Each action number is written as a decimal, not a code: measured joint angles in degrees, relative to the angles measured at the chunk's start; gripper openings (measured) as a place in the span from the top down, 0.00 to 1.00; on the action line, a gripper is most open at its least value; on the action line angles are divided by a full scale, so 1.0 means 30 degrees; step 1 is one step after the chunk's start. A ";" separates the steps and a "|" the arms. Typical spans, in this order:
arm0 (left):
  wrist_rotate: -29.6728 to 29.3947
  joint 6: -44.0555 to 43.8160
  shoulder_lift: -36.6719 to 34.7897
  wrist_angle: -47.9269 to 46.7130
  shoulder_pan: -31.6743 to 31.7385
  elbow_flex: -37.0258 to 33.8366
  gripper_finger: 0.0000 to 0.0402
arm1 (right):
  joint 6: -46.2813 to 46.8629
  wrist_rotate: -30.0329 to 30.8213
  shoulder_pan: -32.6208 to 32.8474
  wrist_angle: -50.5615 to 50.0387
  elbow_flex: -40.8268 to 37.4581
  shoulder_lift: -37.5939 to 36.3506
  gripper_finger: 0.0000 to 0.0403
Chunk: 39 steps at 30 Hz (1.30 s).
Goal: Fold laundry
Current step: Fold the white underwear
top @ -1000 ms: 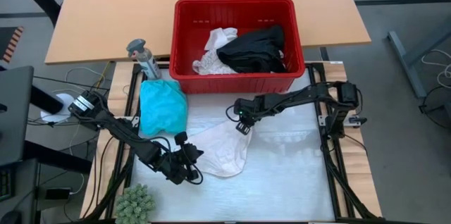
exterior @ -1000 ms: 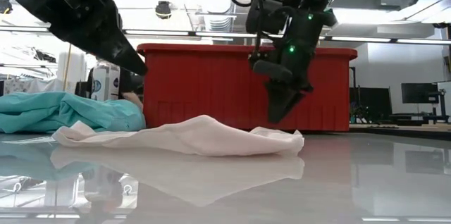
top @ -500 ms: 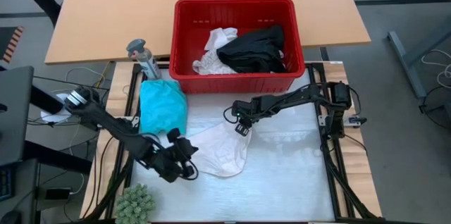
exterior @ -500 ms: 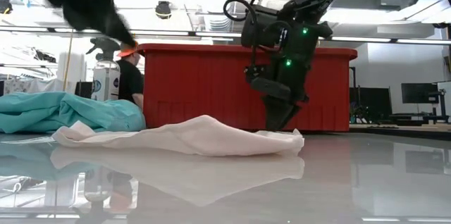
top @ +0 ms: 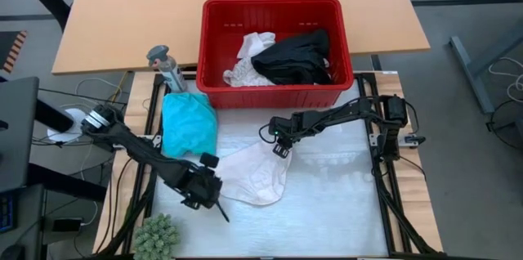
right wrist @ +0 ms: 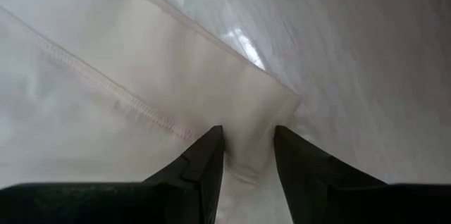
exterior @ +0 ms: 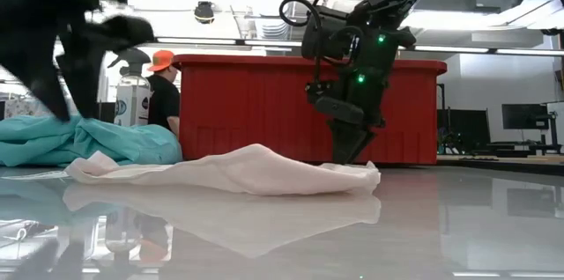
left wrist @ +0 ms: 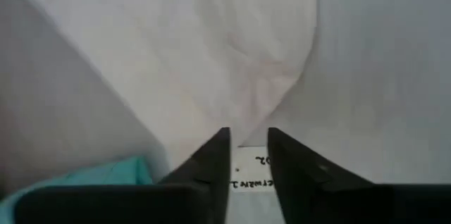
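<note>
A white garment (top: 257,177) lies spread on the pale table top, with a teal garment (top: 189,123) bunched at its left. My left gripper (top: 211,193) hangs open, pointing down over the white garment's near left edge (left wrist: 232,111). It is clear of the cloth, and a printed tag (left wrist: 246,171) shows between its fingers. My right gripper (top: 278,149) is open and stands slanting down on the garment's far right corner (right wrist: 246,139). A black garment (top: 294,57) and white garments (top: 253,60) lie in the red basket (top: 278,95). My right gripper comes from above, slanting down, with its fingers (right wrist: 204,160) on either side of the white garment's far right corner (exterior: 361,171). The fingertips reach down to the cloth, but I cannot tell whether they touch it. The garment lies slack on the table.
A spray bottle (top: 167,68) stands left of the basket and a green fuzzy plant (top: 155,234) at the near left corner. A person in an orange cap (exterior: 161,95) shows behind the table. There is bare table top (top: 343,203) to the right of the white garment.
My left gripper has rolled about and tipped from nearly level to pointing down over the white garment's near left edge, moving a little to the left. My right gripper has sunk a little toward the garment's far right corner and then kept still. The garments have not moved.
</note>
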 joint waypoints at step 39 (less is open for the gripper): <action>-0.2268 0.5754 0.3257 -0.0096 0.2367 0.1034 0.99 | -0.0194 -0.1719 0.0015 -0.1822 0.0197 -0.1692 0.61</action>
